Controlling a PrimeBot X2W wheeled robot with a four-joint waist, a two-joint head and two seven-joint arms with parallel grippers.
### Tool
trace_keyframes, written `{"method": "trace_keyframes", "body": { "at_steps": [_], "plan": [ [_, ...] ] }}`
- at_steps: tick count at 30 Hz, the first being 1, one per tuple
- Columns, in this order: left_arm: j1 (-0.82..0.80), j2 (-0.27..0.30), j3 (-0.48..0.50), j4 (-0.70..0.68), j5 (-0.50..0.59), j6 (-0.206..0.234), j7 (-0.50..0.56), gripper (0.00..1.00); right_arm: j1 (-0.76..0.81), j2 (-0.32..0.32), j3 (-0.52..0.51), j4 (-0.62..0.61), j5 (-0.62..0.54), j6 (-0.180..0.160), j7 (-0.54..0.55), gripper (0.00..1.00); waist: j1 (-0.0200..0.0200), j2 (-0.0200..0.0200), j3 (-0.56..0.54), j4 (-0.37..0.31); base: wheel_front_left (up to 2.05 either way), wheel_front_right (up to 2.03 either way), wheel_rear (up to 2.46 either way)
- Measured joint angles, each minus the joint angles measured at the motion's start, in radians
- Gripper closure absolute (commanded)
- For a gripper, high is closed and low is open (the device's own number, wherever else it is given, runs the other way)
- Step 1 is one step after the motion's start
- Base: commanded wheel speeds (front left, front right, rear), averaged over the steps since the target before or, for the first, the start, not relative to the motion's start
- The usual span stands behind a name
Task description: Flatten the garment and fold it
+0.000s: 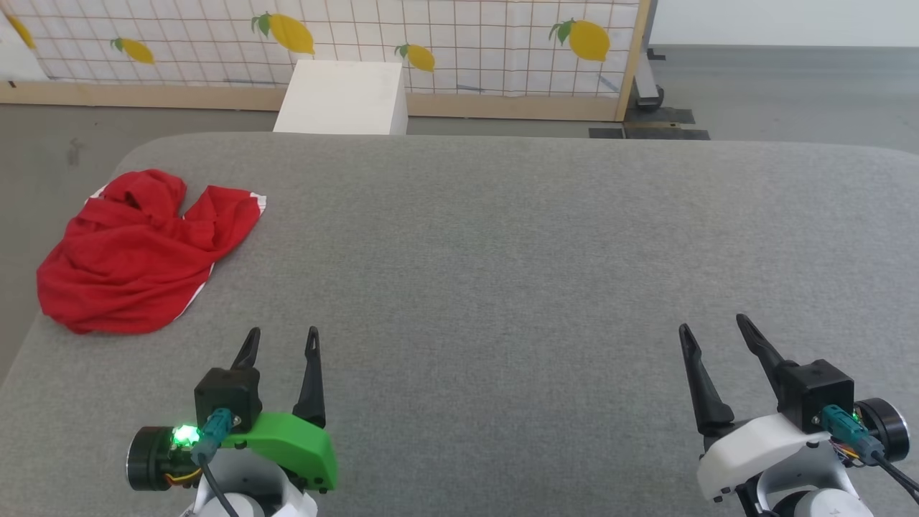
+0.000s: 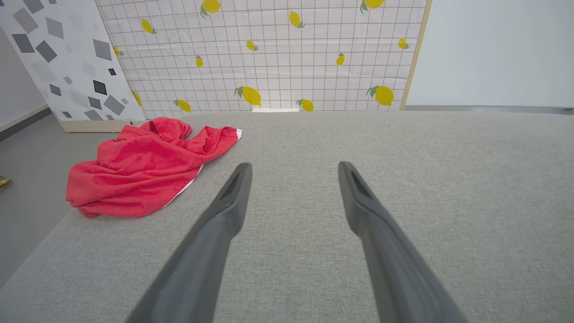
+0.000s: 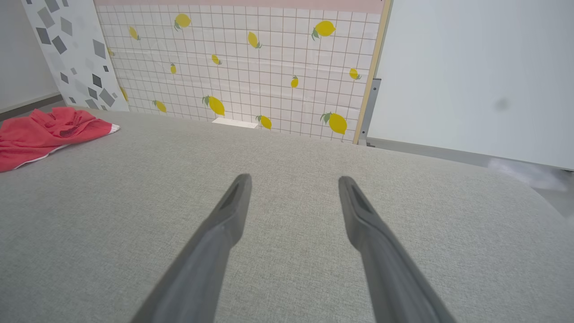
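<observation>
- The crumpled bright red soft fabric shorts with white side stripes [image 1: 140, 255] lie bunched at the far left edge of the grey fabric-covered desk [image 1: 502, 251].
- The left jaws are spread wide and hold nothing. The shorts sit ahead and to their left, not touching.
- The right jaws are spread wide and empty, well apart from the shorts.
- Behind the desk stands a white grid-patterned panel printed with yellow lemons [image 1: 431, 43].

Broad grey padded table [image 1: 517, 244] open across middle and right, crumpled red garment [image 1: 136, 251] heaped at its left edge, white box [image 1: 341, 97] and lemon-print panel [image 1: 467, 43] beyond the far edge
</observation>
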Motion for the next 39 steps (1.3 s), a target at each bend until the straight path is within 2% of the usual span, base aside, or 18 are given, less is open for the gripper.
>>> {"method": "trace_keyframes", "body": {
  "at_steps": [12,39],
  "plan": [
    [-0.007,0.0,-0.008,0.016,-0.011,0.009,-0.026,0.0,0.0,0.0,0.001,0.007,0.0,0.0,-0.017,0.0,0.0,0.0,0.002,0.069,0.0,0.0,0.0],
    [-0.01,0.008,-0.02,0.042,-0.054,0.034,-0.08,0.0,-0.001,0.0,0.012,0.025,0.0,0.0,-0.058,0.0,0.0,0.0,0.002,0.29,0.0,0.0,0.0]
  ]
}}
